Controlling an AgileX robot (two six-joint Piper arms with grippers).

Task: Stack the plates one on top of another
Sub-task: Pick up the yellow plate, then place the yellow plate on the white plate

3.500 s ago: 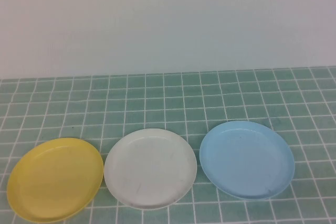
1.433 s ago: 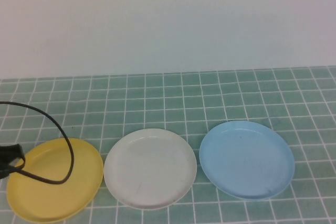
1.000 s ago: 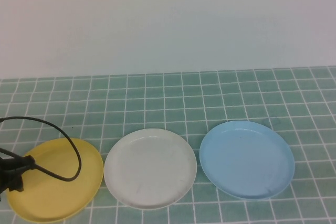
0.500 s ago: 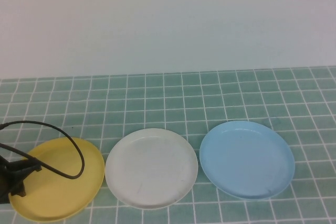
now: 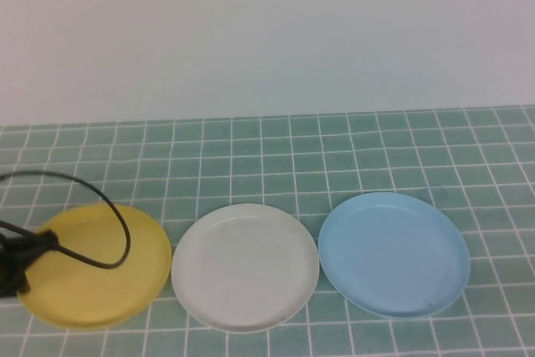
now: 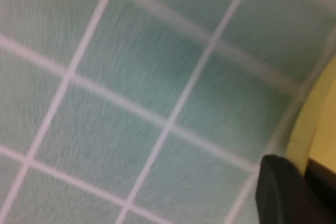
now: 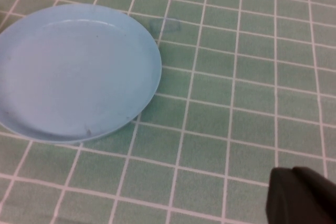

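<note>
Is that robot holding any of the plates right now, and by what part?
The left claw grips the yellow plate by its left rim, and the plate looks lifted. The right claw, near the blue plate, holds nothing.

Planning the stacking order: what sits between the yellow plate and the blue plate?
In the high view, the white plate lies between the yellow plate, gripped at its edge by the left gripper, and the blue plate.

The yellow plate (image 5: 96,269), white plate (image 5: 245,267) and blue plate (image 5: 394,254) look like smooth matt plastic.
</note>
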